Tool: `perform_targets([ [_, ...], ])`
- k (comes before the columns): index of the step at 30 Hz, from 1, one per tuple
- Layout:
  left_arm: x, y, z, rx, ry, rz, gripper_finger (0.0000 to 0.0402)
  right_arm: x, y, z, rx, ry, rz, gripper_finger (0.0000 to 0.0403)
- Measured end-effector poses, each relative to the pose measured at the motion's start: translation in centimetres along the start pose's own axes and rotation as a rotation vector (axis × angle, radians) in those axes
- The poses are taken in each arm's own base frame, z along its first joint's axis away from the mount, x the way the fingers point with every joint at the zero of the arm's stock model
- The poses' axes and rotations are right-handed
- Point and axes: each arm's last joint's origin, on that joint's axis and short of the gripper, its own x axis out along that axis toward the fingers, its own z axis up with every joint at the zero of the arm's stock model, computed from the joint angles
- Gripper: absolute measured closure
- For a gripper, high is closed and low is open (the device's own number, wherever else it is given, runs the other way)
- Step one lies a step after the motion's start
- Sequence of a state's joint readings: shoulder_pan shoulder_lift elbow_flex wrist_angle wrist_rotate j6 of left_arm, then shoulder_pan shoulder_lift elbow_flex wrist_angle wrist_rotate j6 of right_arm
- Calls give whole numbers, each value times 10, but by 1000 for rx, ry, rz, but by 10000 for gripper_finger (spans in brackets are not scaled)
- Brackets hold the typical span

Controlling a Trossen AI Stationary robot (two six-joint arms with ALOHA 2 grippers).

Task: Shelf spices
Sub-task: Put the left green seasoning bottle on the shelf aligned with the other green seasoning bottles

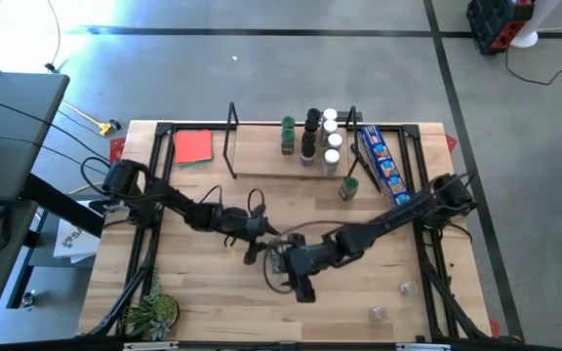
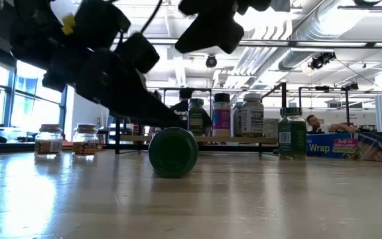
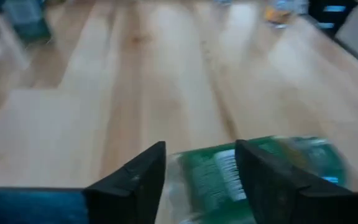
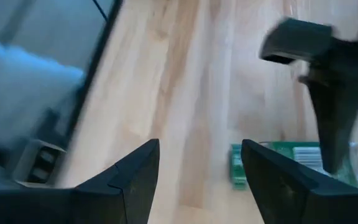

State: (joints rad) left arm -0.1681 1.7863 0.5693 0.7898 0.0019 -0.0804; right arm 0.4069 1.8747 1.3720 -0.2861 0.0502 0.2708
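The green-labelled jar [image 3: 229,177], on its side, lies on the table below the left gripper [image 3: 201,165], jaws parted. Only the low view shows its round green end. The right gripper [image 4: 201,162] is held open, empty.

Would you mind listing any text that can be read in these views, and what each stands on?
"Wrap": on the blue packet lying at the right in the low view.
Labels on the jars on the shelf: too small to read.
Label on the green jar lying on its side below the left gripper fingers: blurred, unreadable.
"Built-in Slide Cutter": also on the blue packet.
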Motion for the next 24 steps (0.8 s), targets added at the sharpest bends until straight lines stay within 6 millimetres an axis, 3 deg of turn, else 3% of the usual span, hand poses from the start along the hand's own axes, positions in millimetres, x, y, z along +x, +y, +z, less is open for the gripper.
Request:
perform_targets([
  [4, 0, 10, -3, -58, 39, 35, 247, 11, 11, -10, -163, 12, -84, 181],
  [9, -1, 16, -5, -110, 64, 70, 274, 21, 12, -17, -209, 28, -180, 181],
  [15, -3, 23, -4, -124, 48, 297, 295, 15, 5, -13, -41, 21, -371, 181],
  [18, -7, 26, -2, -122, 34, 431, 305, 7, -6, -12, 169, 36, -531, 181],
  [24, -20, 26, 11, -125, 30, 480, 319, 11, -24, -26, 435, 9, -608, 181],
])
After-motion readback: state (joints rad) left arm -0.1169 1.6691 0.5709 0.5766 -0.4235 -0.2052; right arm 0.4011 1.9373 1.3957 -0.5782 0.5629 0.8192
